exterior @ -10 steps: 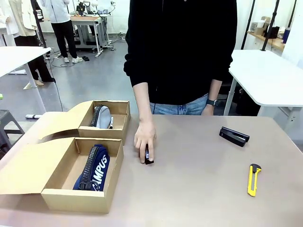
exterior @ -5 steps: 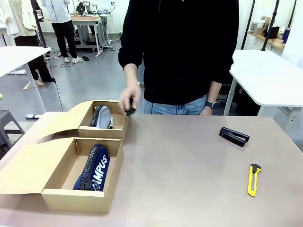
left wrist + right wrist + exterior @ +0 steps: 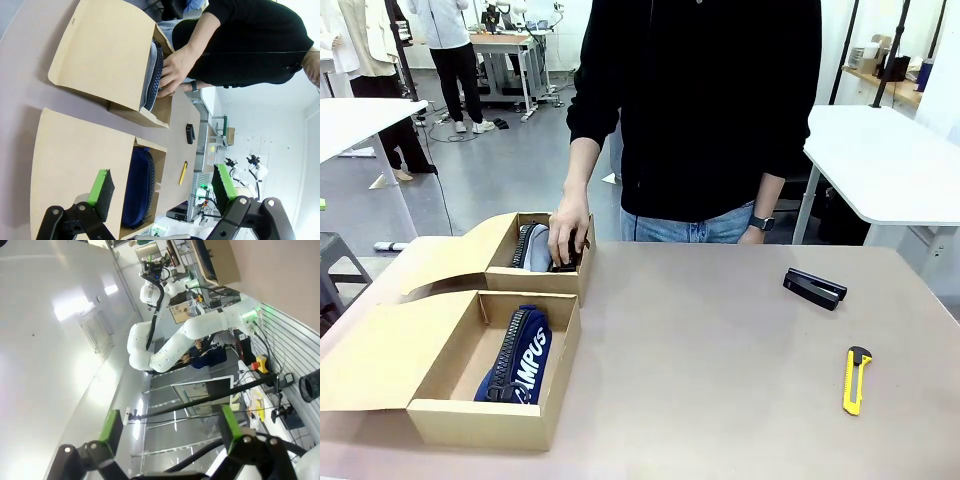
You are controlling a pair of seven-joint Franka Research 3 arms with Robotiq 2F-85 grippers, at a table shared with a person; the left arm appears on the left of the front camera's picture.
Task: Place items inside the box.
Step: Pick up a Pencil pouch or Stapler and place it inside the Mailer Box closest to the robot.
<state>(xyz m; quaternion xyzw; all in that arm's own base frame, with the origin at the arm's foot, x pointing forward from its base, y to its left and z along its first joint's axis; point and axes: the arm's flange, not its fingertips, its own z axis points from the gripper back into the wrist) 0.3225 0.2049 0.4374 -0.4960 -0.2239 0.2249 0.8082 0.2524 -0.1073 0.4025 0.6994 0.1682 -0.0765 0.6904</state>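
**Hold clear while the hand is in the far box**

The person's hand is down in the far box beside the grey pouch. Its fingers cover something small and dark that you cannot identify. The near box holds the navy "CAMPUS" pouch. Out on the worktop, well right of both boxes, lie a black stapler and, nearer you, a yellow utility knife.

Your left pincer is spread wide and empty short of the near box. Your right pincer is just as wide and empty, aimed off into the room.

This step looks like the person's, so keep out of the far box until the hand lifts. The knife is probably your best pick, with bare worktop all round it. It sits near the right edge, so descend straight and grip across its narrow body. Carry it high over the box walls.
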